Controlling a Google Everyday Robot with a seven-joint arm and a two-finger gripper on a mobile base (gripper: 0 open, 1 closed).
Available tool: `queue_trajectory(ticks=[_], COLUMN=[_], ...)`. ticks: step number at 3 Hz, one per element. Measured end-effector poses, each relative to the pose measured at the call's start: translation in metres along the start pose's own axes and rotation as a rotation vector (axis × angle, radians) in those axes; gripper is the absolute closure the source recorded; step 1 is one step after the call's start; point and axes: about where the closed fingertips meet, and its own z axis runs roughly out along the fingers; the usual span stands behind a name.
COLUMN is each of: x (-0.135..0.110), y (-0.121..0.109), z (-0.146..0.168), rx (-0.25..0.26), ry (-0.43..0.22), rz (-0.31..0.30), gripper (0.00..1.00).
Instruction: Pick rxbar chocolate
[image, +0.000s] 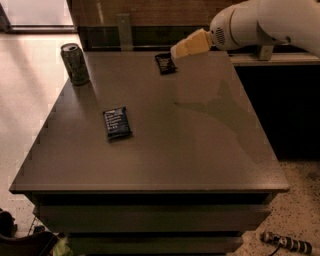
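1. Hovering over the table's far edge, the gripper (190, 44) sits at approx. 1 o'clock of the rxbar chocolate (165, 63), just beside it in view. It looks raised and not touching, and we read this as the approach for the pick.
2. Rxbar chocolate lies flat at 12 o'clock on the tabletop (200, 150), near the far edge w/ nothing crowding it, so we'd judge it reachable from above.
3. Gripper opening: we can't tell from this angle. It carries nothing we can see.
4. Dark blue bar (117, 122) lies flat at 9 o'clock, well apart. It's a distractor, not our target.
5. Drink can (75, 63) stands upright at the 10 o'clock corner, away from the arm.
6. Arm (260, 22) reaches in from 2 o'clock, so its tip points toward the rxbar.
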Motion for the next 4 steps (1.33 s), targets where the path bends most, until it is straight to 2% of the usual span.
queue_trajectory(ticks=[1,2,3,4], x=[-0.008,-0.01,-0.003,0.012], y=[-0.009,-0.011,-0.01,-0.007], z=[0.07,0.128,0.174,0.206], rx=[0.024,0.012,-0.026,-0.071], ry=[-0.049,-0.085,-0.096,-0.082], rz=[0.053,0.109,0.167,0.215], gripper=[0.0,0.0,0.0,0.0])
